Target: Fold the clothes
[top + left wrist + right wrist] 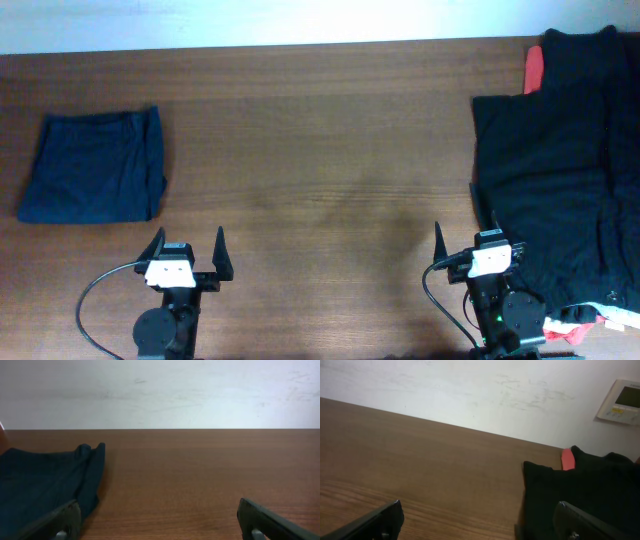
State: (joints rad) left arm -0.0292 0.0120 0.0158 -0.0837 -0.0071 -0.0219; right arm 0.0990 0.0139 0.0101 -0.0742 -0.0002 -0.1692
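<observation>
The navy blue shorts [95, 168] lie folded into a flat rectangle at the far left of the wooden table [320, 150]. They also show at the lower left of the left wrist view [45, 480]. My left gripper [188, 243] is open and empty near the front edge, to the right of and nearer than the shorts; in its own view [157, 522] the fingers are spread wide. My right gripper [470, 240] is open and empty at the front right, its right finger [580, 520] over the edge of the black garments.
A pile of black garments [560, 180] covers the right side of the table, also in the right wrist view [580, 485]. A red cloth [535, 68] peeks out at its back, also in the right wrist view [567, 459]. A white wall lies behind.
</observation>
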